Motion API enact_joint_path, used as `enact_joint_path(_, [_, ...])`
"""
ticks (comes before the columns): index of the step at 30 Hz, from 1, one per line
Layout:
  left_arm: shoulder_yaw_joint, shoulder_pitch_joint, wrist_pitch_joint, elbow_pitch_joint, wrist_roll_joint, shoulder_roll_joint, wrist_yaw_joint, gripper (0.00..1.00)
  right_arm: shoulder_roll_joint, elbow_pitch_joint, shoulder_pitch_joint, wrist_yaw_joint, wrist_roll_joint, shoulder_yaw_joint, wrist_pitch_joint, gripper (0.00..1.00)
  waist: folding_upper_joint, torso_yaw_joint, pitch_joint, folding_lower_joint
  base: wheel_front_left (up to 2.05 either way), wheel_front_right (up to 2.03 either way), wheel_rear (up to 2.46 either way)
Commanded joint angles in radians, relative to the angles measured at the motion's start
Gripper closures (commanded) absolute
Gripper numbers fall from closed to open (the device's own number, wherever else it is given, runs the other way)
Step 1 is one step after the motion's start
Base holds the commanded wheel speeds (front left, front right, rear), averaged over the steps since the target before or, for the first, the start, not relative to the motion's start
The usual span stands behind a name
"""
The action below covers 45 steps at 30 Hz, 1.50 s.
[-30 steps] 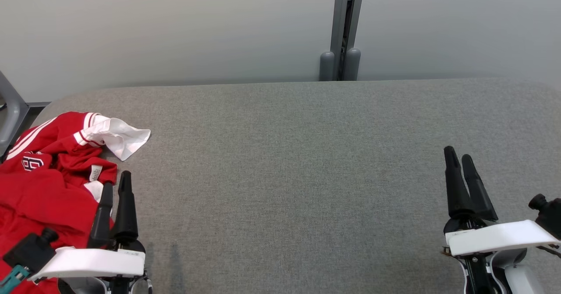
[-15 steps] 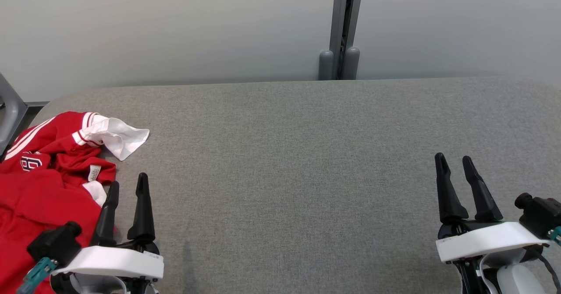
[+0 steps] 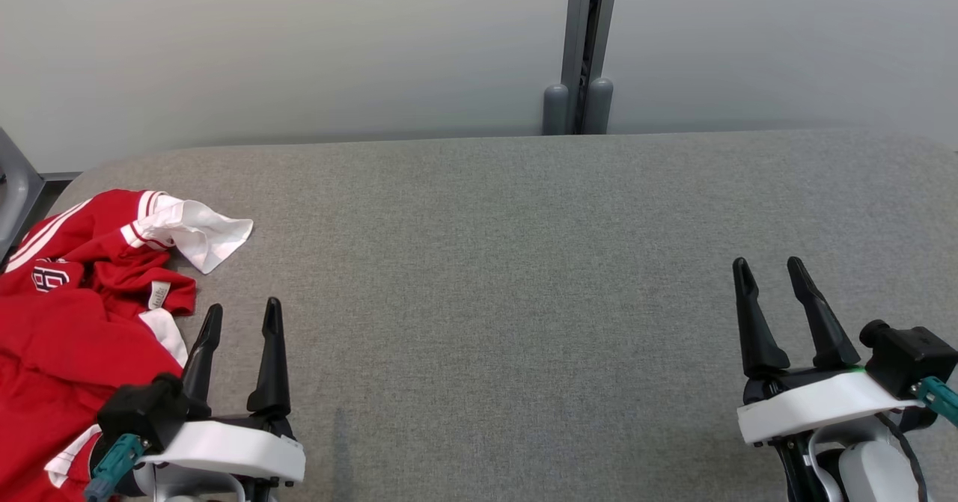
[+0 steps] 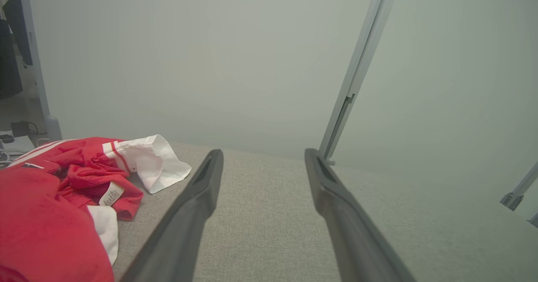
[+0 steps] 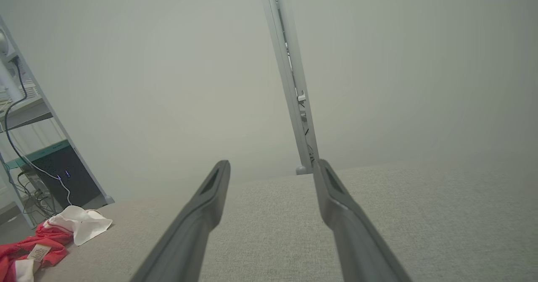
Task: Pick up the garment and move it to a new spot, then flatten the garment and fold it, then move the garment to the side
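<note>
Two grippers are held low over the grey padded table (image 3: 486, 262), fingers pointing away from the robot. The left gripper (image 3: 244, 306) is seen spread wide with nothing between its fingers, just beside the edge of the red garment (image 3: 67, 315), which is heaped at the table's left end. The right gripper (image 3: 768, 262) is likewise parted and empty, well apart at the right. A white tag (image 4: 111, 193) is shown, its print too small to be read; a white-outlined crest (image 3: 49, 276) can be made out.
</note>
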State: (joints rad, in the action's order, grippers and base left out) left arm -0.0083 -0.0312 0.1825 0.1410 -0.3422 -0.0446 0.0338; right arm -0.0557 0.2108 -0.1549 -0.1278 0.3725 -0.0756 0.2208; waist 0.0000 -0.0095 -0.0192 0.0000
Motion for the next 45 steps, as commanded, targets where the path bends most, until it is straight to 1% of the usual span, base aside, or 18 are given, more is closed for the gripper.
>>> enact_joint_path(1, [-0.004,-0.028,0.012,-0.011,0.033,-0.005,-0.008,0.00,-0.005,0.000,-0.012,-0.004,-0.030,0.009,0.012,0.00,0.0000,0.000,-0.002,0.0000,0.00,0.00,0.00])
enact_joint_path(13, [-0.029,-0.037,0.045,-0.009,0.132,-0.007,-0.021,0.00,0.002,0.028,-0.029,-0.004,-0.160,0.053,0.027,0.00,0.0000,0.001,-0.011,0.0000,0.00,0.00,0.00])
enact_joint_path(22, [-0.043,-0.037,0.065,-0.002,0.192,-0.007,-0.036,0.00,0.003,0.047,-0.037,-0.005,-0.222,0.052,0.037,0.00,0.0000,0.001,-0.006,0.0000,0.00,0.00,0.00])
enact_joint_path(31, [-0.052,-0.041,0.086,0.004,0.247,-0.008,-0.039,0.00,0.003,0.054,-0.043,-0.004,-0.274,0.045,0.048,0.00,0.0000,0.003,-0.005,0.0000,0.00,0.00,0.00])
enact_joint_path(45, [-0.052,-0.041,0.084,0.013,0.231,-0.008,-0.041,0.00,0.003,0.064,-0.041,-0.004,-0.261,0.039,0.046,0.00,0.0000,0.006,0.000,0.0000,0.00,0.00,0.00])
